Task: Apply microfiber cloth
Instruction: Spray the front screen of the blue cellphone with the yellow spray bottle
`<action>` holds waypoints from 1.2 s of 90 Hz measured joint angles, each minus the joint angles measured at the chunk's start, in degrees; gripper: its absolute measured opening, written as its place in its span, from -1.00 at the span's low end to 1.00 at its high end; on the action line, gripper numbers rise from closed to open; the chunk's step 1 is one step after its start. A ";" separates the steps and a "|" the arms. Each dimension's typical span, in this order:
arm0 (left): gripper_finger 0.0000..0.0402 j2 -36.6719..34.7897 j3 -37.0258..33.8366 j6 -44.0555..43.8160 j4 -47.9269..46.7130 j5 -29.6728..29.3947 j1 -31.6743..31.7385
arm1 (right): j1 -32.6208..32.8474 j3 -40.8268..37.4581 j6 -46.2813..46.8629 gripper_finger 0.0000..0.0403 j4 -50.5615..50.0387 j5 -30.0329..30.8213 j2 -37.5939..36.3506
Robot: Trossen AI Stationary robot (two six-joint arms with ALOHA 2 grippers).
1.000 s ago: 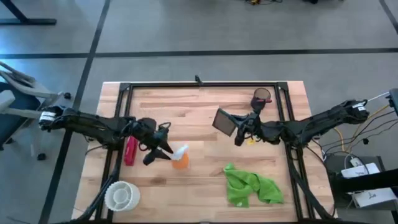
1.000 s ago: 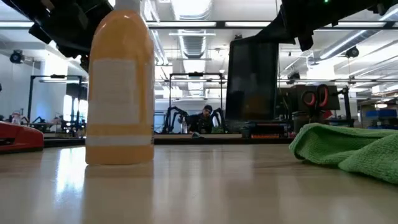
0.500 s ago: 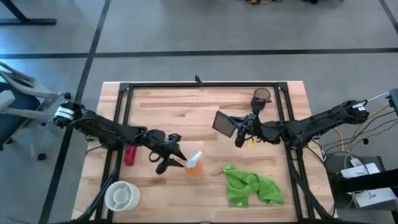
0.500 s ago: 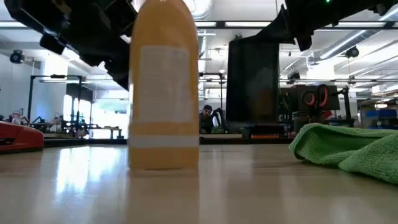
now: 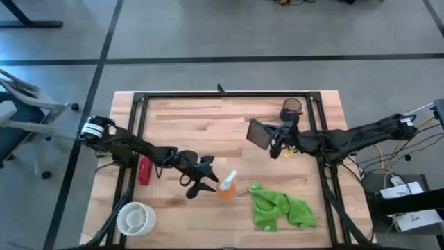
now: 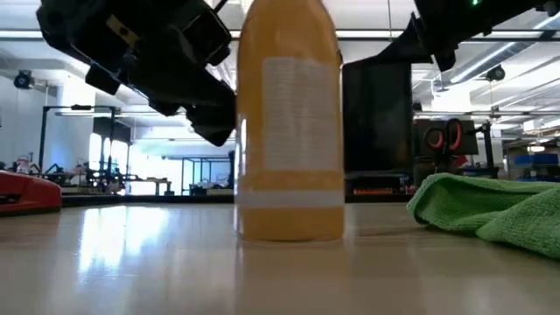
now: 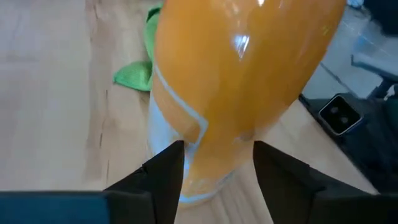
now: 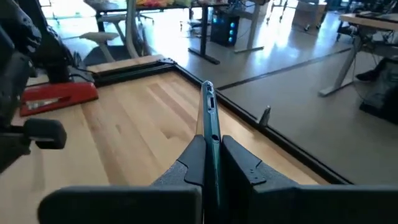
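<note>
The wiping has not begun, as far as I can judge. The microfiber cloth (image 5: 281, 209) lies bunched on the worktop (image 5: 180, 118) at the near right, free of both my arms; nothing grips it and nothing presses it to any surface. Judging by how things lie, every step with the cloth is still left: reaching it, picking it up, and rubbing it over whatever is to be cleaned, most likely the screen I am holding up.

My left gripper (image 5: 205, 185) sits near the middle of the worktop with its fingers (image 7: 163, 174) open against the orange spray bottle (image 5: 227, 187), which stands upright just left of the cloth, close to it but, in the low view, apart from it. My right gripper (image 5: 276, 146) is farther back on the right, its fingers (image 8: 194, 163) pinched on the edge of the dark tablet (image 5: 259, 134), holding it tilted above the wood.

Counting what I see: one green cloth, one orange bottle, one tablet. Also one red stapler-like object (image 5: 145, 170) at the left, one white ribbed cup (image 5: 135, 218) at the near left corner, and one small dark round thing (image 5: 292, 107) at the far right, which I cannot identify. Two arms, only the right one holding something.
</note>
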 joint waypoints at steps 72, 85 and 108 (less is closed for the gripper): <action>-0.06 2.74 5.91 -5.16 -15.06 -16.27 -14.09 | 0.02 0.00 5.60 -0.96 -8.21 -2.96 -1.17; -0.10 2.85 6.07 -8.68 -13.28 -19.36 -17.63 | 0.02 0.00 5.99 -0.96 -8.28 -3.74 -1.18; -0.19 4.77 6.15 -10.77 -6.63 -21.02 -20.76 | 0.02 -0.02 8.00 -0.96 -10.47 -5.99 -1.16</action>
